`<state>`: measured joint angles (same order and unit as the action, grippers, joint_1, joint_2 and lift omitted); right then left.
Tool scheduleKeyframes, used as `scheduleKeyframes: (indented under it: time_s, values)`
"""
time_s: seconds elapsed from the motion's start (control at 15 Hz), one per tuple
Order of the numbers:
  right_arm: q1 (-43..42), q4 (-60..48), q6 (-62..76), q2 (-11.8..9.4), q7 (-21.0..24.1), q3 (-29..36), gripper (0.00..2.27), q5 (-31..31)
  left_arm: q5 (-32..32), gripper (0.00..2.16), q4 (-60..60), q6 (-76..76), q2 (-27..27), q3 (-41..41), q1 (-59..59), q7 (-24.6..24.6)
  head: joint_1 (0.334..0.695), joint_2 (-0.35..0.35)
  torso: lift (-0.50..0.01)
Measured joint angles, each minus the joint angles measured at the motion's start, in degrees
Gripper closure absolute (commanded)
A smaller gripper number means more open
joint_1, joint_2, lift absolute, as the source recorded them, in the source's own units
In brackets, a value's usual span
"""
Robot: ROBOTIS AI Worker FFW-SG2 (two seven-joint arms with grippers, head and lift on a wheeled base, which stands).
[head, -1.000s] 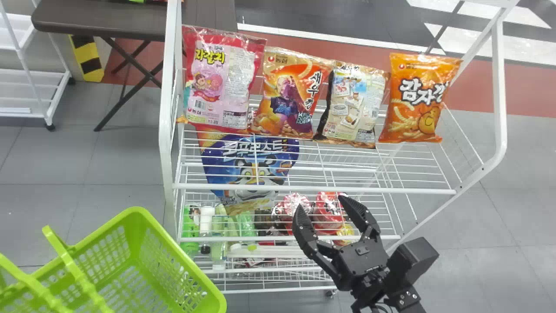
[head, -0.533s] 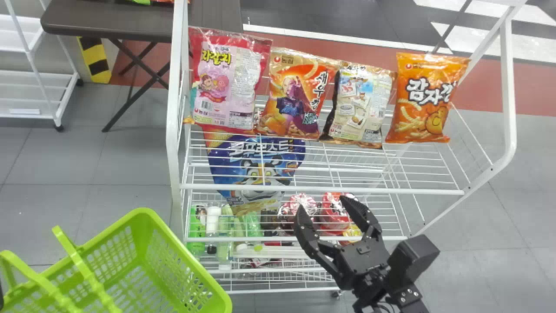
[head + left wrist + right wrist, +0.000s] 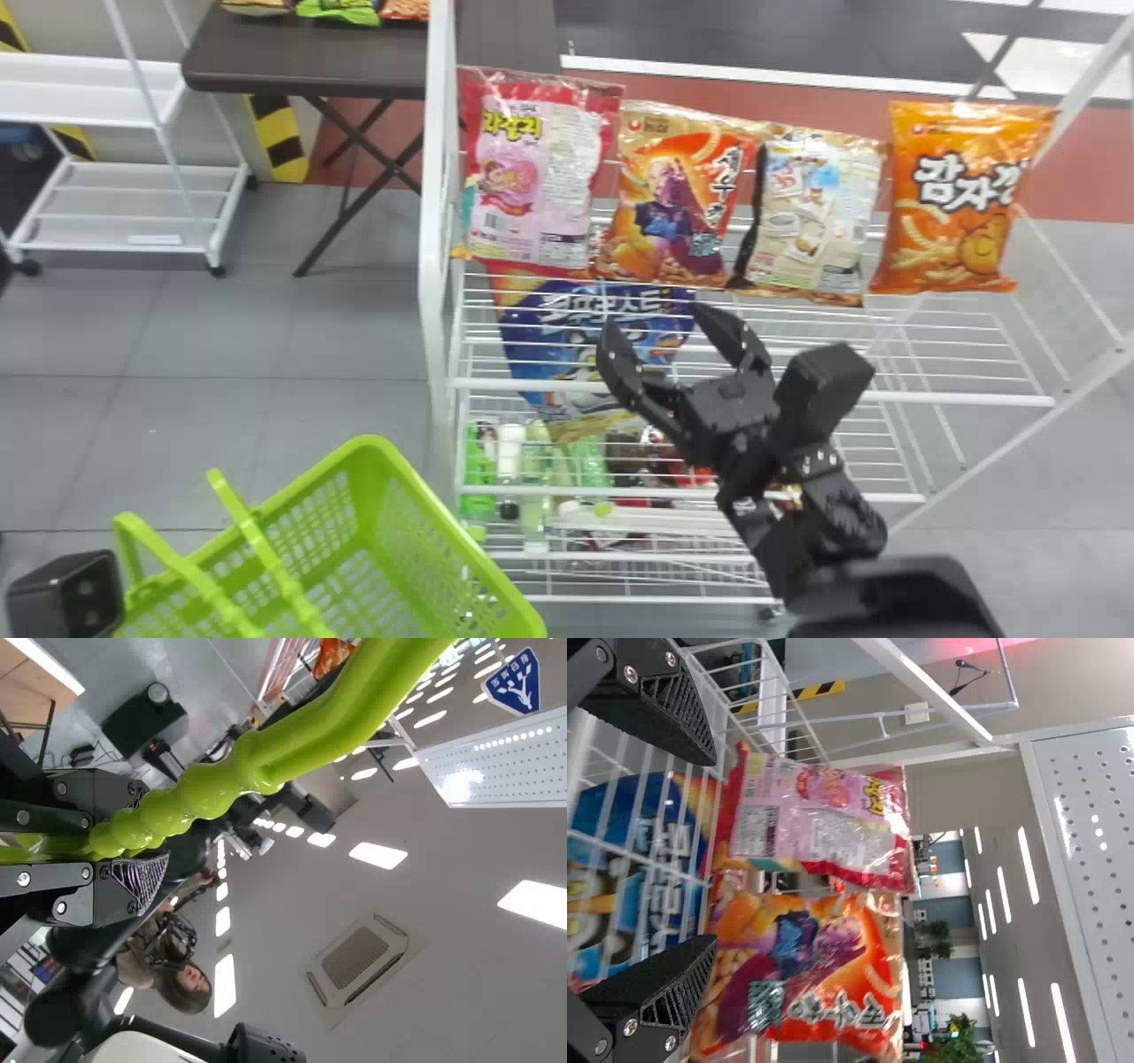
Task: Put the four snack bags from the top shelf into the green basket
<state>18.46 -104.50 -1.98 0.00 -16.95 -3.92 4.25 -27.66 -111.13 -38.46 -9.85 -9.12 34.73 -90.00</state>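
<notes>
Four glossy pink, beige and orange snack bags [image 3: 673,199]; right pincer [image 3: 652,315] spread wide.

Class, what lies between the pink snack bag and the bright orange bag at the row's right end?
A gold-and-orange bag with a printed figure, then a pale bag with dark edges, as the head view shows.

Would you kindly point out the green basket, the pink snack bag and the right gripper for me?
Green basket [image 3: 369,445]: head view, on its rim.
Pink snack bag [image 3: 539,182]: head view, middle of its printed face.
Right gripper [image 3: 653,315]: head view, midway between its fingertips.
</notes>
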Motion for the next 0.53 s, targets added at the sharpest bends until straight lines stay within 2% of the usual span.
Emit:
scheduleKeyframes:
  time_s: [0.27,0.53]
  values:
    - [-11.94,10.09,-0.34,0.00,0.12,-2.33,0.11,1.28,-0.25,2.15,-0.20,-0.09,-0.96,0.03,-0.08,0.00,0.695,0.004,0.000]
    - [-22.75,21.83,0.00,0.00,1.44,-3.72,0.11,3.62,-0.37,2.15,-0.11,-0.34,-2.35,1.55,-1.23,0.00,0.695,0.008,0.000]
